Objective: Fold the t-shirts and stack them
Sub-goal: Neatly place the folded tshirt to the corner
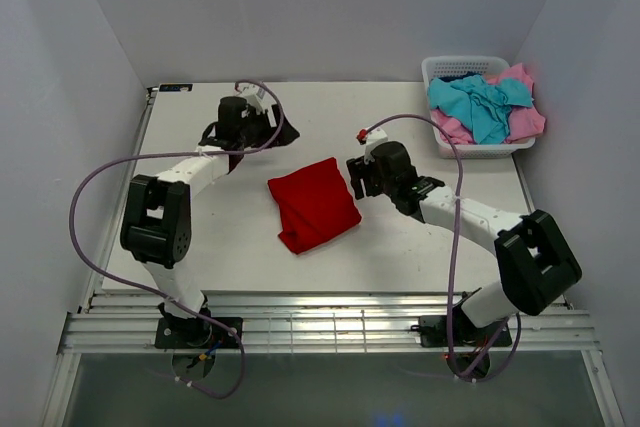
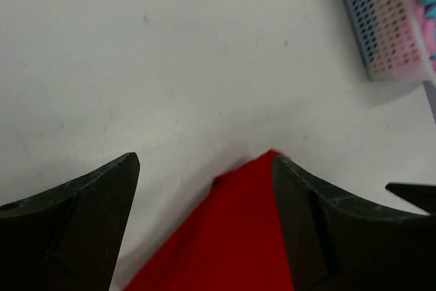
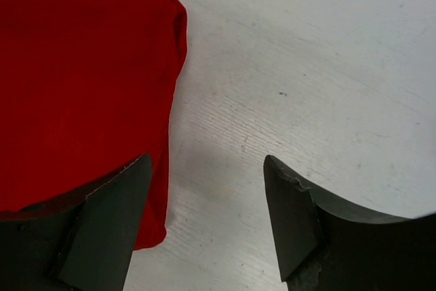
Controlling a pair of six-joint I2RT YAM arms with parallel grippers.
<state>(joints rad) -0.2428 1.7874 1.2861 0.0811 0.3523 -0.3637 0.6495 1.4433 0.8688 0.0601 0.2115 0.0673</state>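
High rear overview; close, seemingly downward wrist views; shared t-shirt (image 1: pixel 313 203)

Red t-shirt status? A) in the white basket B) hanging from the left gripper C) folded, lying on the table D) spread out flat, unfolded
C: the red t-shirt lies as a folded packet on the table; the basket holds the turquoise t-shirt and pink t-shirt.
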